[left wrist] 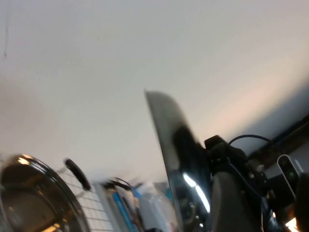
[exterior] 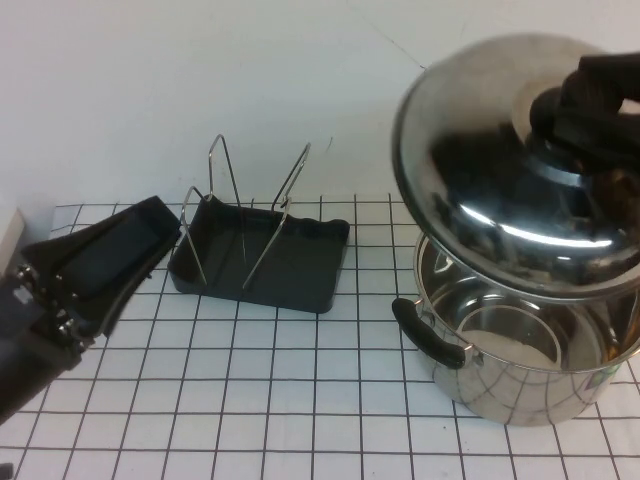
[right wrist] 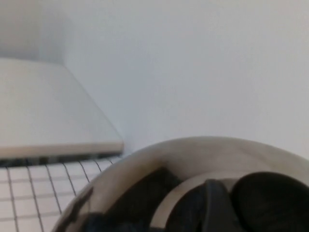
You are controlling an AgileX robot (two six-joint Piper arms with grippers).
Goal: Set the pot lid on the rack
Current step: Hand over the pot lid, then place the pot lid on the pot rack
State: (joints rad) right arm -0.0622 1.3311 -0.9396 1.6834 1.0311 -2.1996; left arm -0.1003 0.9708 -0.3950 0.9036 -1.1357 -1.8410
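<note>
The shiny domed pot lid hangs tilted in the air above the open steel pot at the right. My right gripper is shut on the lid's black knob; the lid's rim fills the low part of the right wrist view. The dark grey rack with upright wire loops stands at centre left, empty. My left gripper rests low at the left, just beside the rack's left end. In the left wrist view the lid shows edge-on.
The pot has black handles, one facing forward. The table is covered by a white gridded mat. A white wall stands behind. A pale box edge sits at far left.
</note>
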